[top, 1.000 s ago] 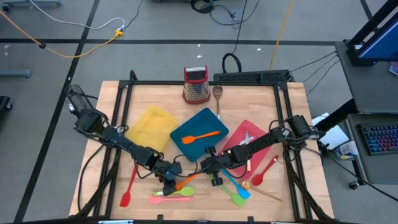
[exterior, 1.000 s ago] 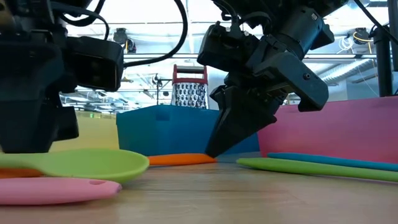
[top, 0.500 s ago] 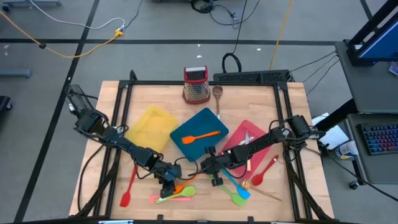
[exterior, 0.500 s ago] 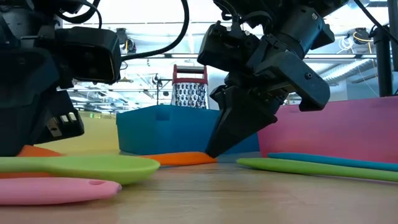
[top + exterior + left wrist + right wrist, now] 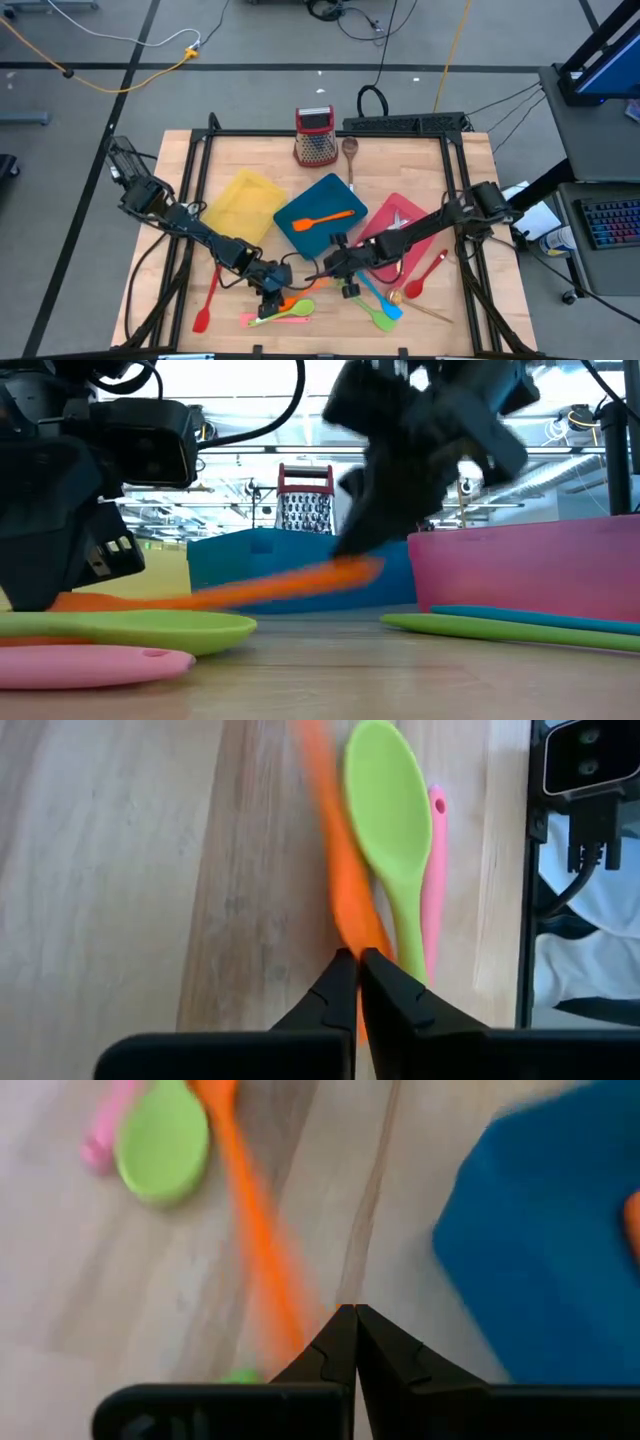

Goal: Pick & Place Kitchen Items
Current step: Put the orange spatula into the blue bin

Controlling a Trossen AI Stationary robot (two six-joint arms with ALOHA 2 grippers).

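Both tools sit low at the bottom centre of the wooden surface (image 5: pixel 420 160). The left tool (image 5: pixel 357 960) is pinching the long orange plastic utensil (image 5: pixel 270 586), one end lifted beside the green plastic spoon (image 5: pixel 390 830). The right tool (image 5: pixel 354 1316) is pressed together at its other end, by the teal tray (image 5: pixel 260 565).

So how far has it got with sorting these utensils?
Early days. One orange spatula lies in the teal tray, and some cutlery in the pink tray. The left pincer and right pincer are both shut on an orange utensil, one end raised. Loose on the table: green spoon, pink spatula, red spatula, blue utensil, red spoon, wooden spoon.
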